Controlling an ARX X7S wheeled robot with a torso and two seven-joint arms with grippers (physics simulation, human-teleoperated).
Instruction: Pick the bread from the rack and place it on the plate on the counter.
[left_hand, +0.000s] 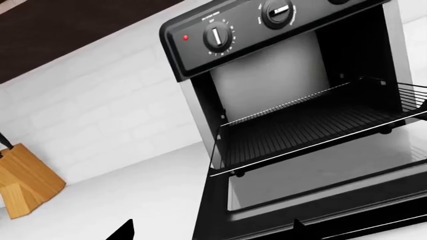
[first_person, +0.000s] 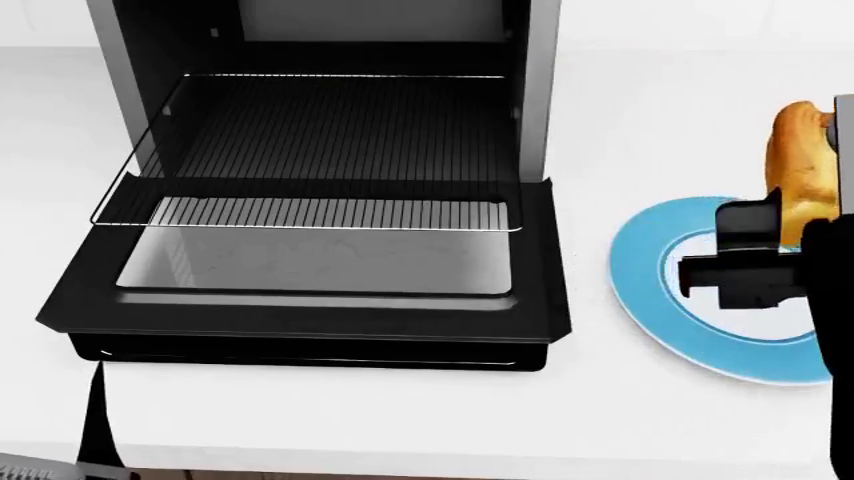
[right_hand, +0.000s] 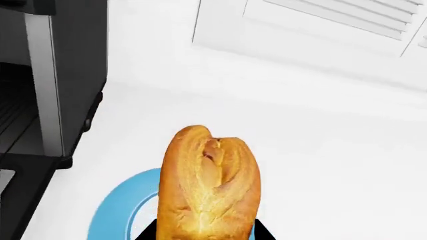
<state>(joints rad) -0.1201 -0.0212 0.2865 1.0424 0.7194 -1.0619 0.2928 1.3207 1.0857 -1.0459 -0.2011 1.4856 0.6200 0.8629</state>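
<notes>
A: How far along is it?

B: Most of the way, I'd judge. The rack (first_person: 307, 150) is bare and sticks out over the open oven door (first_person: 314, 290). The bread (first_person: 801, 165) is off it, gripped by the right end effector (first_person: 763, 262), which is closed on the loaf's lower end.

A: And the plate?

B: The plate (first_person: 641, 270) sits on the tabletop (first_person: 614, 130) toward its right edge, just right of the door. The loaf hangs above the plate's far side, tilted up, not yet resting on it. In the right wrist view the blue rim (right_hand: 117, 210) shows directly under the bread (right_hand: 210, 185).

A: So what's left?

B: Lowering it onto the white centre and letting go, by my reading.

A: Anything in the way?

B: Nothing lies on the plate. The door's right corner is near the rim, so there's little room on that side. A knife block (left_hand: 27, 180) stands well apart, toward the left edge.

A: The left end effector?

B: Only dark tips (left_hand: 127, 231) show at the left wrist view's border; I can't tell whether it's open.
</notes>
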